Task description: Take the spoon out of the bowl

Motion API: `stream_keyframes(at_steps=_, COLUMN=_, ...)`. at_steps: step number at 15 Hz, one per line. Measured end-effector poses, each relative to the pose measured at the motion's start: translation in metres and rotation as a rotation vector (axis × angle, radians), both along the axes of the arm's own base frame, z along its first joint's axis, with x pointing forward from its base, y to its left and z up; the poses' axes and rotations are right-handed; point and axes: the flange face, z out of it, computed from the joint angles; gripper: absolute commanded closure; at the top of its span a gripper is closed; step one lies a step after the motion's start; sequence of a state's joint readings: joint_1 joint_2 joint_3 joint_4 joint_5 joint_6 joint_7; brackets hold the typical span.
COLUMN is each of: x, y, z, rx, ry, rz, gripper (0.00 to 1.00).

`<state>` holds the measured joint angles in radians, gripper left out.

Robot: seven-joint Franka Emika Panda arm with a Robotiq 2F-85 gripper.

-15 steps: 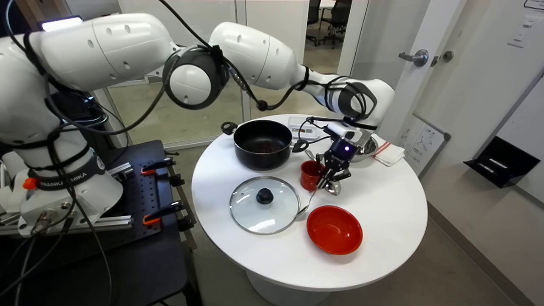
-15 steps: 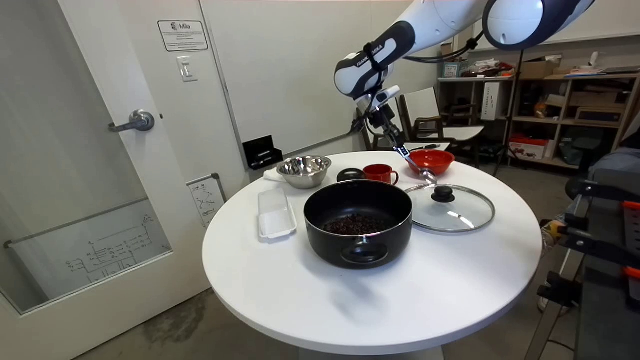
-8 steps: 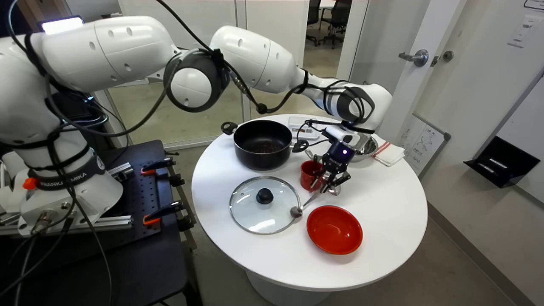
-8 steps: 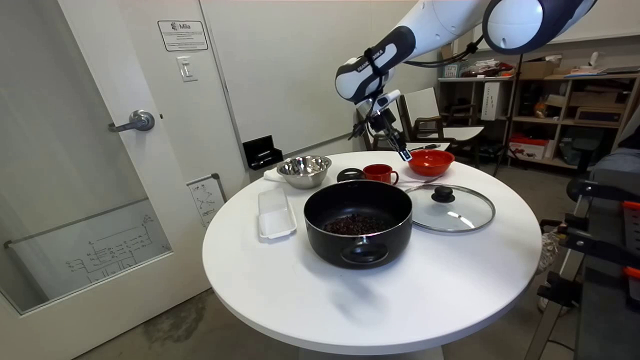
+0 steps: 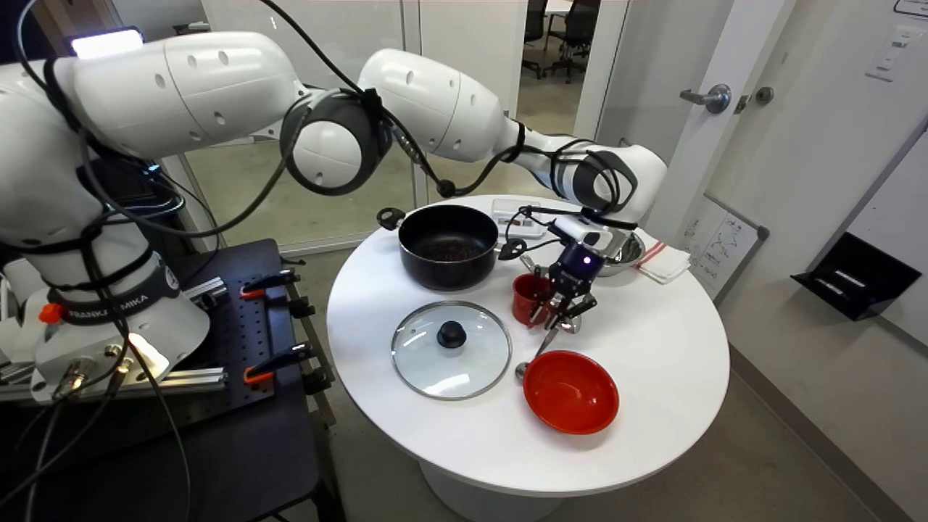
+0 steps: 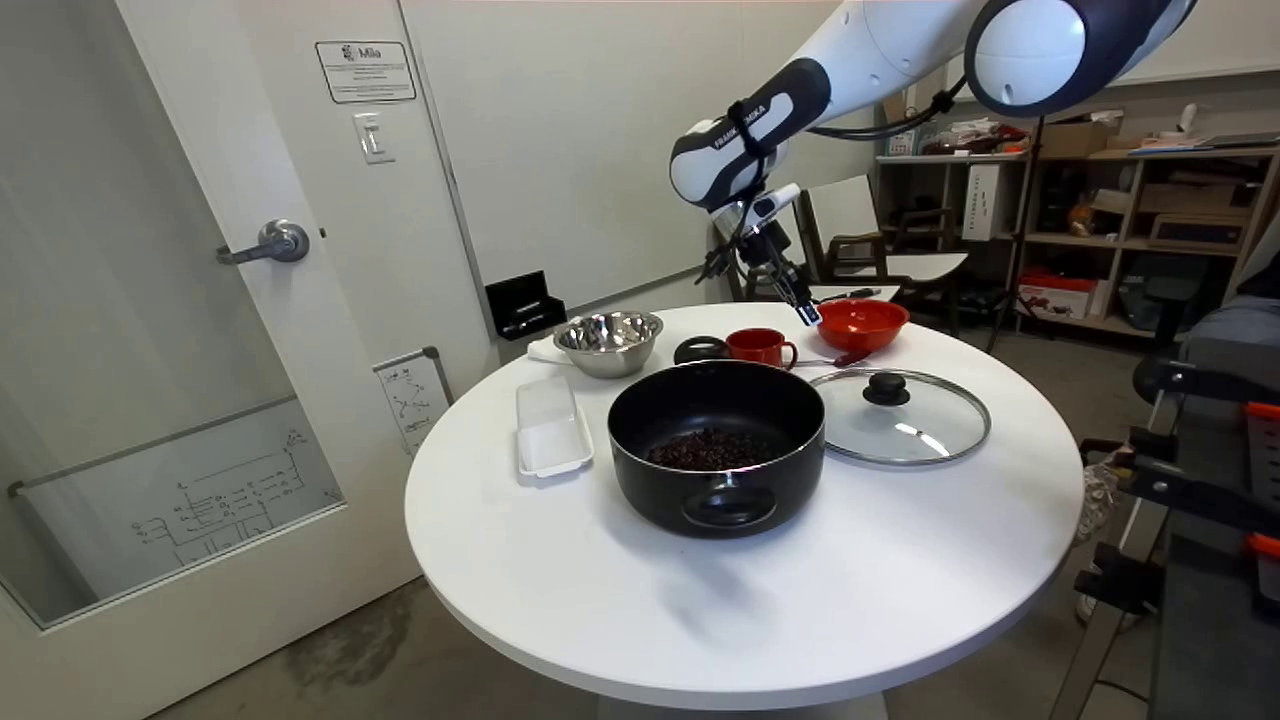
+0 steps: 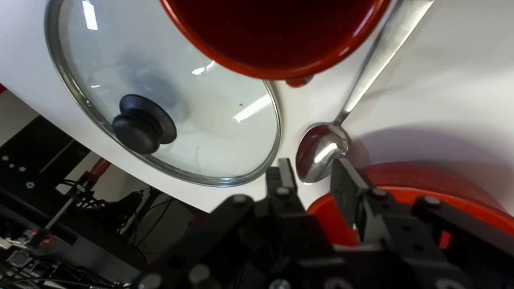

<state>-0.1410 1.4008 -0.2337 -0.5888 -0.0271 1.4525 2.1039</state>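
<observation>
with fingers (image 7: 343,192) apart, grasping nothing, and the spoon (image 7: 325,146) on the tabletop (image 6: 880,560), its head between glass lid (image 7: 213,136) and red bowl (image 5: 571,395), well apart from the steel bowl (image 6: 608,360), the task appears complete, so retract straight upward before traversing, to avoid striking the red mug (image 6: 756,347).

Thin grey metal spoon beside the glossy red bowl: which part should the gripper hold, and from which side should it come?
Probably hold the spoon at mid-handle, from above, jaws closing across its width. It lies on the round white table, its handle long and narrow, its rounded head near the red bowl. Avoid the nearby round red mug.
</observation>
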Motion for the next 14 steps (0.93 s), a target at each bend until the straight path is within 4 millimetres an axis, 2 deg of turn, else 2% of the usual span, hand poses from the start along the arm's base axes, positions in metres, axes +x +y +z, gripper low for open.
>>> stream_keyframes(at_steps=3, x=0.017, y=0.009, z=0.029, rx=-0.007, ry=-0.074, rz=0.024, gripper=0.19)
stream_keyframes(at_steps=5, x=0.035, y=0.018, z=0.067, rx=-0.002, ry=-0.172, rz=0.044, gripper=0.04)
stream_keyframes(at_steps=6, x=0.044, y=0.023, z=0.09, rx=0.004, ry=-0.228, rz=0.051, gripper=0.01)
stream_keyframes(at_steps=10, x=0.066, y=0.038, z=0.195, rx=0.067, ry=-0.436, rz=0.03, gripper=0.0)
stream_keyframes(at_steps=11, x=0.069, y=0.043, z=0.216, rx=0.088, ry=-0.487, rz=0.021, gripper=0.0)
stream_keyframes(at_steps=12, x=0.074, y=0.049, z=0.231, rx=0.111, ry=-0.539, rz=0.014, gripper=0.0)
stream_keyframes(at_steps=14, x=0.074, y=0.052, z=0.237, rx=0.114, ry=-0.546, rz=0.015, gripper=0.0)
